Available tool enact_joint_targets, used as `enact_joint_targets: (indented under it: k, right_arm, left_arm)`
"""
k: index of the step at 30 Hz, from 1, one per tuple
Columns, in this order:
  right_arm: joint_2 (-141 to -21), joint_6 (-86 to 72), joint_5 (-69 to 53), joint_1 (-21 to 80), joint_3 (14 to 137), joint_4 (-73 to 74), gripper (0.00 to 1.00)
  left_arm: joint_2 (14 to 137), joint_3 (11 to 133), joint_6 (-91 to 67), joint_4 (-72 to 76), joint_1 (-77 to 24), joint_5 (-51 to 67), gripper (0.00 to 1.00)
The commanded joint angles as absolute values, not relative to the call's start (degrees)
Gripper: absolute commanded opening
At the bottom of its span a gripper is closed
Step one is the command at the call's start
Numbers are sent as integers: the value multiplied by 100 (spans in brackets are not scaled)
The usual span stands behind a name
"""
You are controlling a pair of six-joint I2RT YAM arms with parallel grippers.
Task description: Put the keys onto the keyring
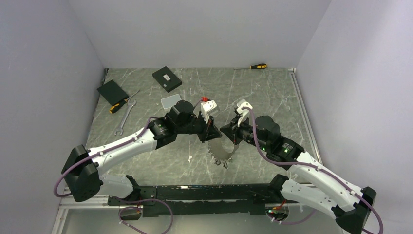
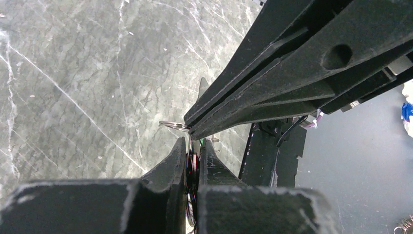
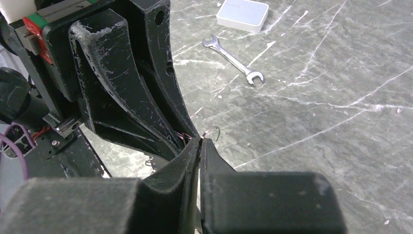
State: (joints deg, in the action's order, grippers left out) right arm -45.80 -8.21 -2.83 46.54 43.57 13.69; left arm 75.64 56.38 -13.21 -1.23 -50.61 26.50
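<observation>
Now the keyring [image 1: 220, 157] hangs clamped in the left pincer [image 2: 194, 146], the closed right pincer [image 3: 199, 142] just beside.

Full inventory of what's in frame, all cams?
table: 1, grey-green marble, under everything
black boxes: 2, black, far left
screwdrivers: 2, orange-black handle far left, yellow-black handle far edge
wrench: 1, silver, left, near the orange screwdriver
small box: 1, white, beside the left arm's wrist
keyring: 1, broad grey band, centre, below the gripper tips
keys: many, silver, fringing the keyring
small ring: 1, silver, at both grippers' tips
left gripper: 1, black, shut on keyring
right gripper: 1, black, jaws closed
</observation>
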Motion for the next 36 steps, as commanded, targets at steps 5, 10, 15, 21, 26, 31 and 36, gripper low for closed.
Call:
enact_joint_targets:
  k: [5, 10, 15, 21, 26, 31, 36]
  right_arm:
    - [-4548, -892, 58, 4596, 4571, 1409, 0]
    - [-4542, -933, 126, 4597, 4615, 1532, 0]
    - [-4546, -1002, 750, 4593, 4716, 1777, 0]
    - [-4532, -1184, 613, 4598, 4825, 1862, 0]
    - [-4618, -1445, 355, 4589, 4966, 1894, 0]
    - [-4723, -1609, 272, 4594, 5149, 2060, 0]
    - [-4757, -1609, 168, 4588, 5154, 1936, 22]
  left_arm:
    - [7356, 5828, -1354, 107, -5107, 2706, 0]
    - [7355, 5807, -1297, 61, -5100, 2593, 0]
    - [7344, 5796, -1223, 9, -5107, 2492, 0]
    - [7393, 5705, -926, -182, -5116, 2038, 0]
    - [7464, 5536, -696, 199, -5142, 1768, 0]
    - [7383, 5372, -434, 486, -5222, 1706, 0]
    - [7440, 5431, -399, 449, -5237, 1767, 0]
